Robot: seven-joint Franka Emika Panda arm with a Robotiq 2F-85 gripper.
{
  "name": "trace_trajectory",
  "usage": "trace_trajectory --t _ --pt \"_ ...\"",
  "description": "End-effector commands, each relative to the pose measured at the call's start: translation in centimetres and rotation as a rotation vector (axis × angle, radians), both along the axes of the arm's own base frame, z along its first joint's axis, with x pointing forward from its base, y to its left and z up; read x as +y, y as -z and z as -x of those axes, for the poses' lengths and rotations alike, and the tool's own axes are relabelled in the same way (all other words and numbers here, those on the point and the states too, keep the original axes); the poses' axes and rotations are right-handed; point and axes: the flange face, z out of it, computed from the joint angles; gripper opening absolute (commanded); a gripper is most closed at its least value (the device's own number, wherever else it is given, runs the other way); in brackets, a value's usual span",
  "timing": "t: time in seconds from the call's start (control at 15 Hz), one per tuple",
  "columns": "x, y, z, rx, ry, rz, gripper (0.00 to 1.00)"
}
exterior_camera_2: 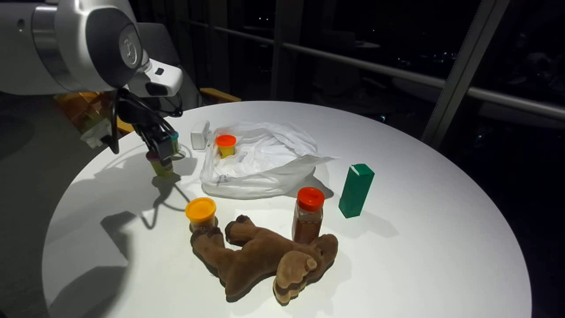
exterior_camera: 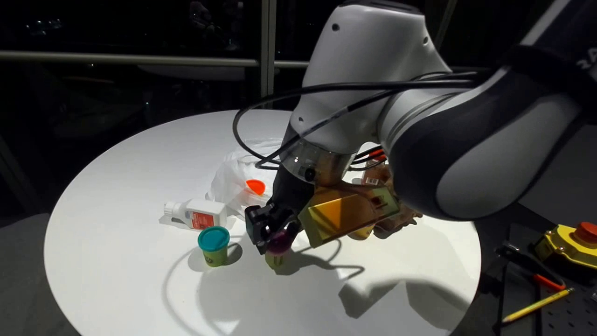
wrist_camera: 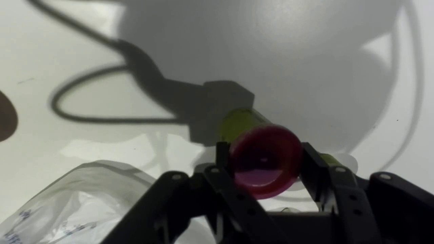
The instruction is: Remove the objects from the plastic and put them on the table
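I'm holding the purple-lidded cup (wrist_camera: 256,147) with the gripper (wrist_camera: 263,157), its jaws standing partway apart and touching the lid from 2 sides; whether the base is touching the table (exterior_camera_2: 419,265), I cannot tell. In an exterior view the plastic bag (exterior_camera_2: 260,183) is lying crumpled toward the far side, with 1 orange-lidded cup (exterior_camera_2: 226,147) sitting inside, at left. Nearer, the brown plush animal (exterior_camera_2: 260,256) is lying, the red-capped bottle (exterior_camera_2: 308,221) is standing just beyond it, and the yellow-lidded cup (exterior_camera_2: 201,212) is standing by its feet. The green box (exterior_camera_2: 356,191) is standing at right. In an exterior view the teal-lidded cup (exterior_camera: 214,247) is standing left of the gripper, the white bottle (exterior_camera: 203,213) lying farther back beside the bag.
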Motion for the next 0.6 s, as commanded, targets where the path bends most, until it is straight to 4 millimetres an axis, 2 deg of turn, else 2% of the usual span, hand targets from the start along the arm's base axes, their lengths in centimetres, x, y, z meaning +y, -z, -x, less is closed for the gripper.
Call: trace_trajectory --t 0.0,0.07,0.13,0.2,0.27,0.47,0.53 --pt "1.3 1.0 -2.2 0.008 -0.057 -0.045 0.28" --pt "1.4 0.9 -2.5 0.010 -0.069 -0.051 0.28" --pt "1.3 0.5 -2.8 0.007 -0.071 -0.053 0.33" --pt "1.2 0.0 -2.9 -0.006 -0.071 -0.056 0.78" --pt "0.9 -0.5 -2.8 -0.022 -0.064 -0.052 0.78" --pt "0.3 -2.6 -2.8 -0.072 -0.028 -0.043 0.98" --pt "0.0 -3.7 -3.0 -0.090 -0.003 -0.035 1.00"
